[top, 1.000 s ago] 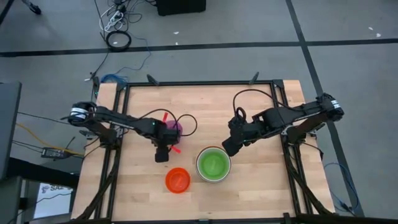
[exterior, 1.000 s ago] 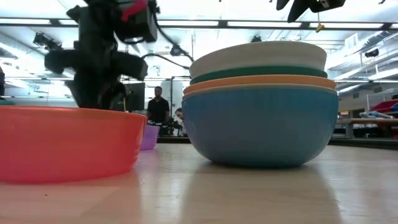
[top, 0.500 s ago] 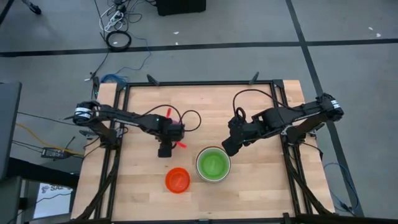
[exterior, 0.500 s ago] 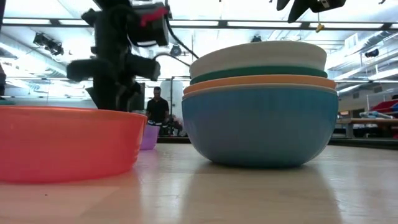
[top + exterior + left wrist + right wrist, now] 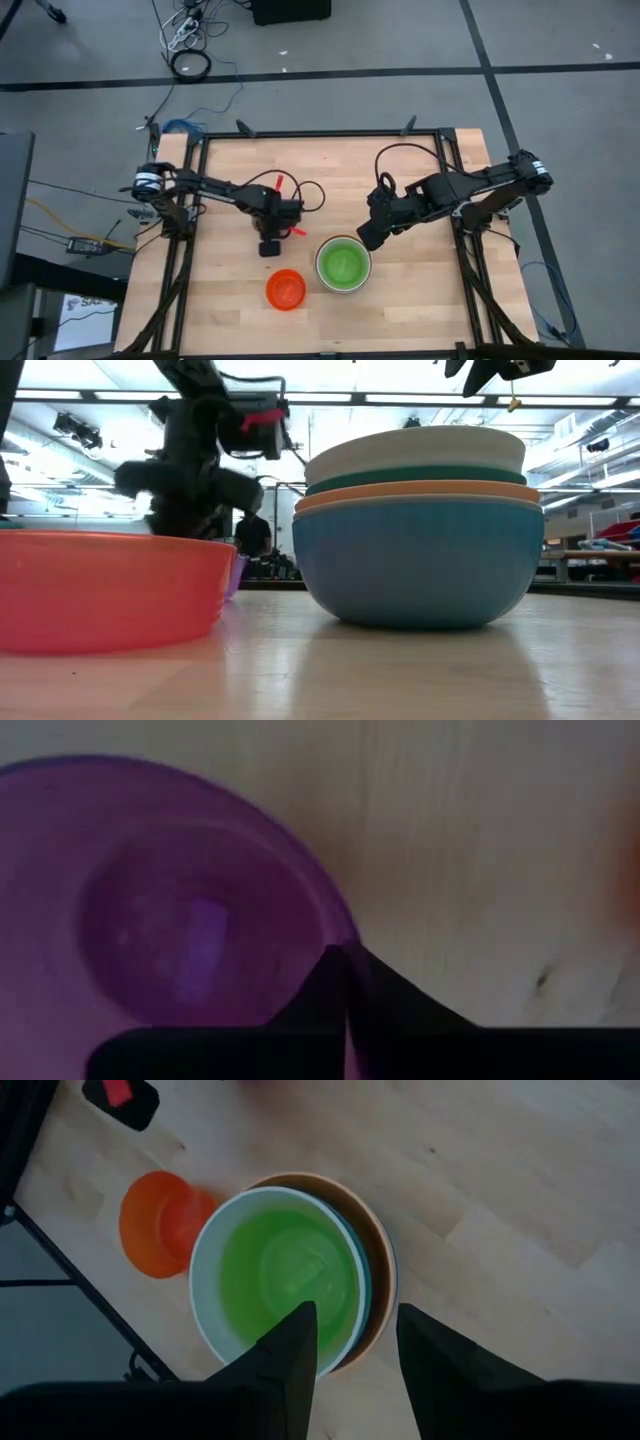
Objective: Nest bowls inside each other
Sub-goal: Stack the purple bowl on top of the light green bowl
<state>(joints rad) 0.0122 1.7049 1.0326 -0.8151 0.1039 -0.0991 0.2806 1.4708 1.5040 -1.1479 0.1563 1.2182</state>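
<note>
The purple bowl (image 5: 170,920) stands on the wooden table under my left gripper (image 5: 347,970), which is shut on its rim. In the high view the arm hides this bowl; the low view shows only a sliver (image 5: 237,572). A stack (image 5: 343,264) has a blue bowl (image 5: 420,565) at the bottom, then orange, teal and white, with a green bowl (image 5: 290,1275) inside. The red-orange bowl (image 5: 286,289) stands alone, near the front edge. My right gripper (image 5: 355,1325) hovers open above the stack. My left gripper has the purple bowl's rim (image 5: 340,925) between its fingers, one finger inside the bowl and one outside. The fingers come from above, pointing down. The bowl looks upright, still down at the table.
Black frame rails (image 5: 190,200) run along the table's left and right sides. A black cable (image 5: 310,195) loops over the tabletop behind my left gripper. Bare wood lies at the table's far side (image 5: 330,160) and near right corner (image 5: 420,310).
My left gripper has moved toward the table's right edge and a little down, coming over the purple bowl, which the arm now covers in the high view. The bowls and my right gripper have stayed where they were.
</note>
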